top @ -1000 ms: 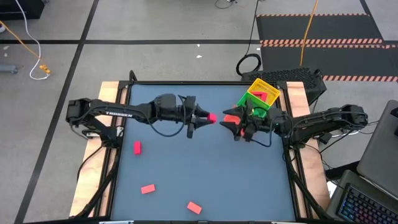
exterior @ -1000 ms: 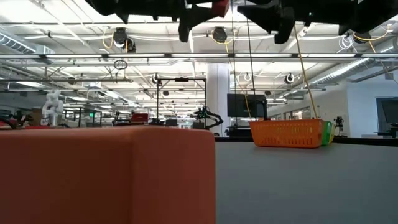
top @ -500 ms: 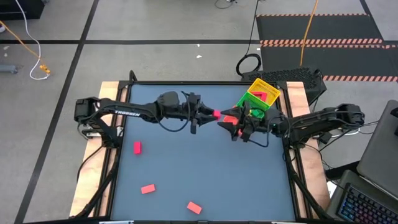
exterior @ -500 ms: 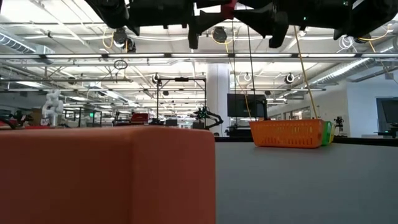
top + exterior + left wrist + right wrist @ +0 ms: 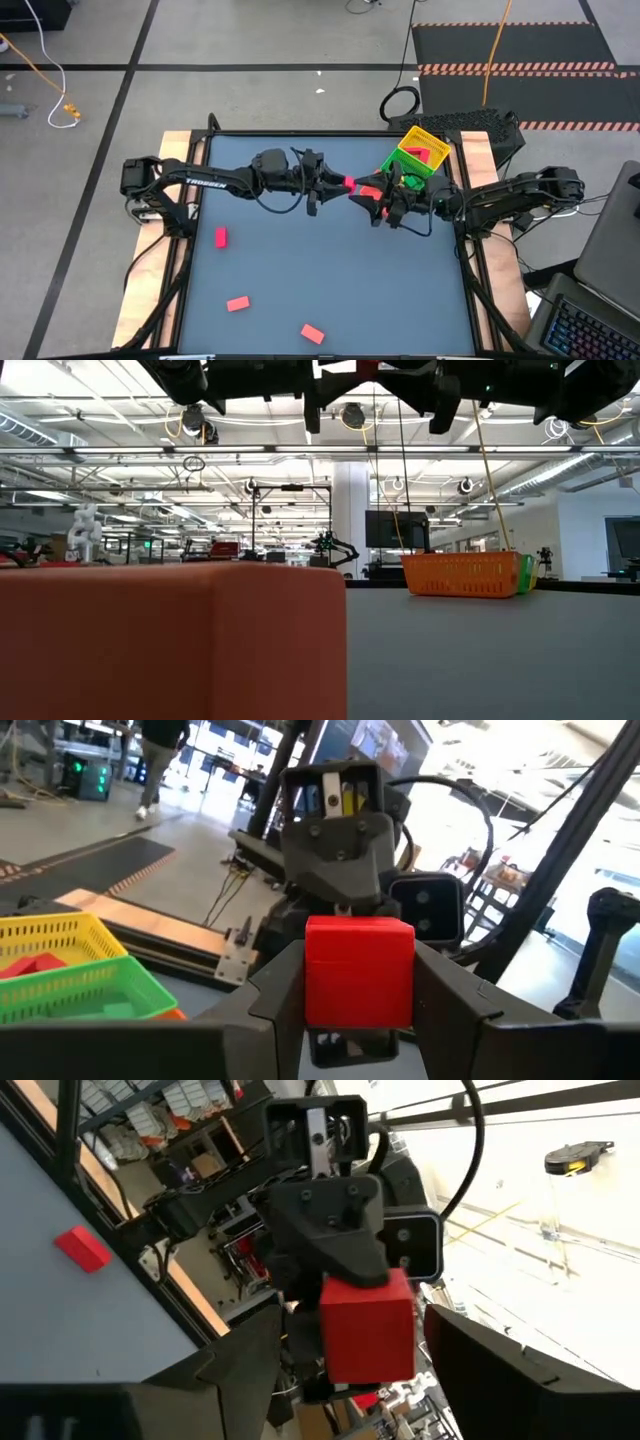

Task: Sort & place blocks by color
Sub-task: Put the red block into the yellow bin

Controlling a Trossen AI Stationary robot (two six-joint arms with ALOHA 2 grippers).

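Observation:
My left gripper (image 5: 338, 185) reaches in from the table's left, high above the table's far middle, and is shut on a red block (image 5: 348, 183), which fills the middle of the left wrist view (image 5: 358, 970). My right gripper (image 5: 362, 196) faces it from the right, open. In the right wrist view its fingers (image 5: 250, 1365) stand on either side of the same block (image 5: 367, 1325), with a small gap on each side. Three more red blocks lie flat on the blue table: one at the left (image 5: 220, 237) and two near the front edge (image 5: 237, 303) (image 5: 312, 333). My left gripper pinches the red block by two opposite sides (image 5: 312, 982) between its two fingers. The fingers come level from the table's left. The block sticks out past the fingertips toward the right gripper and is lifted clear of the table.
The yellow, green and orange baskets stand at the table's far right, just behind my right gripper. In the low view a red block (image 5: 170, 645) sits right in front of the camera and hides the table's left half.
My left gripper has carried the red block toward the table's right edge, up to my right gripper, and the block now sits between the right gripper's open fingers. Both have held nearly still for the last half second.

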